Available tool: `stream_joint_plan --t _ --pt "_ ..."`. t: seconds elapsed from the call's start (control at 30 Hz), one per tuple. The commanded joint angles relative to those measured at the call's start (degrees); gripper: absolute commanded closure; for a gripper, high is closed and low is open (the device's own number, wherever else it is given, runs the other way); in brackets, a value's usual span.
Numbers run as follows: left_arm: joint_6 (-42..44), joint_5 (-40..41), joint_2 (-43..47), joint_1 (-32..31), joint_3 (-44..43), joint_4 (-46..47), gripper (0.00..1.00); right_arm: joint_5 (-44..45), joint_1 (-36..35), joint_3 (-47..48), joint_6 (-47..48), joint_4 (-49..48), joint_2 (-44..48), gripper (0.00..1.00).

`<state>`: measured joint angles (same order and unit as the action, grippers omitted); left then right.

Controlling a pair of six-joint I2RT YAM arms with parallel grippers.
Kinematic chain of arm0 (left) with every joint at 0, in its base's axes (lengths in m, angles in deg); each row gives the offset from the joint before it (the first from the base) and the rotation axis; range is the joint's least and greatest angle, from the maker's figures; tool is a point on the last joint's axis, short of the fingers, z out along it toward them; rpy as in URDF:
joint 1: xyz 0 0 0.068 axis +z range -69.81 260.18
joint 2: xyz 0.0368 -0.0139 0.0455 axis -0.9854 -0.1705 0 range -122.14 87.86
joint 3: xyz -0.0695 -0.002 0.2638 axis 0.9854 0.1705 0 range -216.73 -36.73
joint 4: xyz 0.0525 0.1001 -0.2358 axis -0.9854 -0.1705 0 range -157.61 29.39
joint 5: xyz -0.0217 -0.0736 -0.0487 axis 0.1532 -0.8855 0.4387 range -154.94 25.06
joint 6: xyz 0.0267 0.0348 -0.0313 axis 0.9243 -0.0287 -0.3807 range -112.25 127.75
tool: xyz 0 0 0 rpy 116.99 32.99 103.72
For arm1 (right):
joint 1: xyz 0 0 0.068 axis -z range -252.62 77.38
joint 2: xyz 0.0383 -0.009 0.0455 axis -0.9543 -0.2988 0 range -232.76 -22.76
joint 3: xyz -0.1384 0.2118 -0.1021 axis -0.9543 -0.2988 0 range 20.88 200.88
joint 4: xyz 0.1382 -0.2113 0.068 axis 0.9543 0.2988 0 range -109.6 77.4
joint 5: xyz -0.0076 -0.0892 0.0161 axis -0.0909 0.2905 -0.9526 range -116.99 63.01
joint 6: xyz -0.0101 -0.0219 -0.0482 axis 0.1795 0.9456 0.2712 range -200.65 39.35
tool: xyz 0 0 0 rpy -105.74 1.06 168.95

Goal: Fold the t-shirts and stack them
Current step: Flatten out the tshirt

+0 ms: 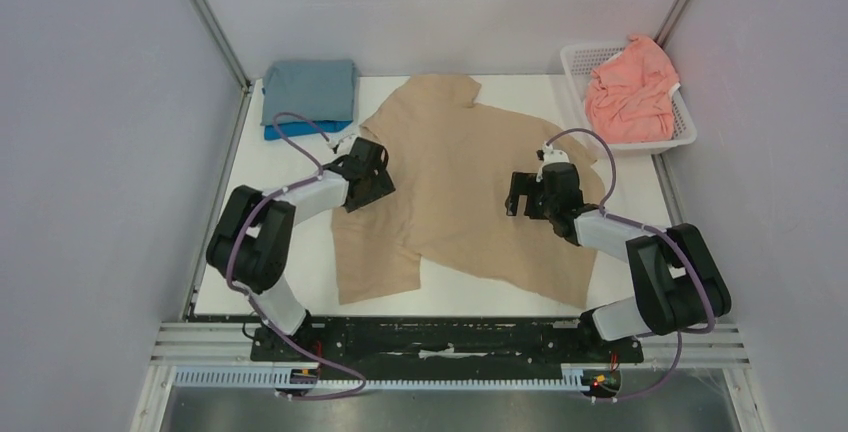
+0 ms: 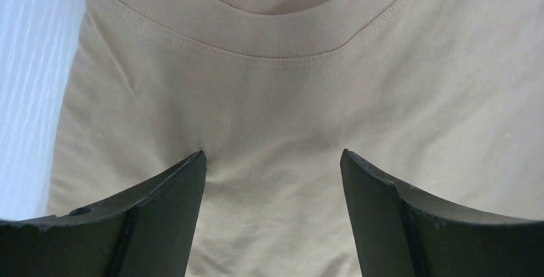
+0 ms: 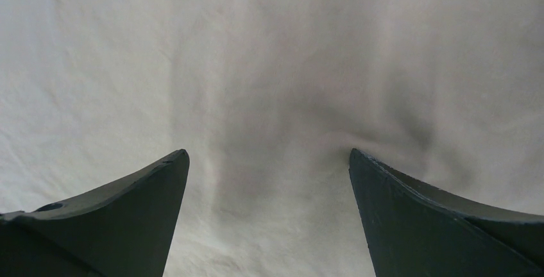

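Scanning from the left: grey-blue t-shirt (image 1: 308, 87) sits folded beyond the left claw (image 1: 368, 170) and outboard of it, stacked on the bright blue t-shirt (image 1: 288, 132), whose edge pokes out on the near side. Left claw is over the left part of the tan t-shirt (image 1: 470, 172), fingers spread, nothing between them. Can't tell if it touches the cloth. Wrist view: left claw (image 2: 272, 155) has only tan t-shirt (image 2: 276, 104) under it, ribbed collar (image 2: 269, 33) straight ahead of the fingertips, white table (image 2: 25, 65) off to its left. Tan t-shirt lies opened out but skewed on the table (image 1: 290, 252), under and between both claws, one flap running toward the near edge below the left claw. Right claw (image 1: 515, 195) is over the shirt's right half, also spread wide and empty. On its wrist camera the right claw (image 3: 269, 152) shows plain, lightly wrinkled tan t-shirt (image 3: 276, 65) beneath and ahead. Beyond the right claw and outboard, white basket (image 1: 575, 60) holds the salmon-pink t-shirt (image 1: 630, 92), crumpled and piled above the rim.
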<state>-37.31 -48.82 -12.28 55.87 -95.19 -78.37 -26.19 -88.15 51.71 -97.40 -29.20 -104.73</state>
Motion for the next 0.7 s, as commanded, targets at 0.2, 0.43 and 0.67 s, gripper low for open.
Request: stream_joint_plan --t 0.2,0.43,0.67 --pt "-7.87 -11.29 22.61 -0.04 25.95 -3.4 0.16 1.27 -2.36 4.21 -0.37 5.01 -2.21 0.02" --pt "-7.82 -6.77 35.49 -0.19 27.39 -10.58 0.15 4.78 -2.36 6.46 0.73 7.36 2.23 0.02" --pt "-6.29 -1.73 36.93 -0.03 23.62 -8.9 0.15 8.36 -0.77 14.08 1.29 11.7 -0.14 0.02"
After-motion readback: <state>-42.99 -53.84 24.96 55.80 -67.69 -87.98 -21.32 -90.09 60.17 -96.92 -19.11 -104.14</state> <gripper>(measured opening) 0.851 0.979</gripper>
